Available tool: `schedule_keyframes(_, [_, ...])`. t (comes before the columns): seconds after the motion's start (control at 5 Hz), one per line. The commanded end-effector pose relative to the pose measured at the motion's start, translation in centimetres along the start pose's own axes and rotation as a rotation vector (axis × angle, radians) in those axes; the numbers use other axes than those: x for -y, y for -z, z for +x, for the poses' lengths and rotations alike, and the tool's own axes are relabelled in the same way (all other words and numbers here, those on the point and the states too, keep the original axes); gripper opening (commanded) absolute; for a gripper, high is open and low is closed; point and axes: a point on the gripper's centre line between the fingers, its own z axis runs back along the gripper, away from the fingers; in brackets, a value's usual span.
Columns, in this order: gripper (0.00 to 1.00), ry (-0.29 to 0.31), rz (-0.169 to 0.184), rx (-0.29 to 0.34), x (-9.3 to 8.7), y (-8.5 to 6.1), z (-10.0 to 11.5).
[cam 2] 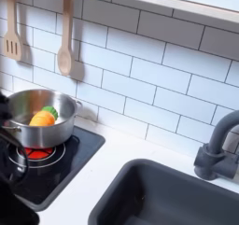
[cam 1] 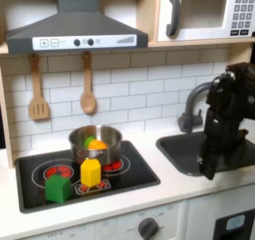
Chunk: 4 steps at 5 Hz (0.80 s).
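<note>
In the first exterior view my black arm stands at the right, over the sink [cam 1: 185,154]. Its gripper [cam 1: 212,167] points down at the sink's front rim, and its dark fingers blur together. A silver pot [cam 1: 95,142] sits on the black stove [cam 1: 30,174] with an orange piece [cam 1: 96,142] and a green piece inside. In front of the pot are a yellow block [cam 1: 91,172] and a green block [cam 1: 58,188]. The second exterior view has the pot [cam 2: 58,128] at its left, holding the orange piece [cam 2: 41,119] and the green piece [cam 2: 49,109].
A wooden spatula [cam 1: 38,90] and a wooden spoon [cam 1: 88,85] hang on the tiled wall. A grey faucet [cam 2: 217,149] stands behind the sink [cam 2: 121,187]. A range hood [cam 1: 75,30] and a microwave [cam 1: 204,13] sit above the counter.
</note>
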Motion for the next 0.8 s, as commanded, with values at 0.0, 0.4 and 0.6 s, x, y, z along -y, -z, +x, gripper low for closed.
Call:
schedule_keyframes(0.0, [1.00, -0.099, 0.009, 0.049, -1.6, -0.2, 2.9])
schedule_keyframes(0.4, [1.00, -0.148, 0.016, 0.051, -3.0, 0.8, 5.6])
schedule_keyframes(0.6, [1.00, -0.153, 0.013, 0.044, -3.3, 1.3, 6.8])
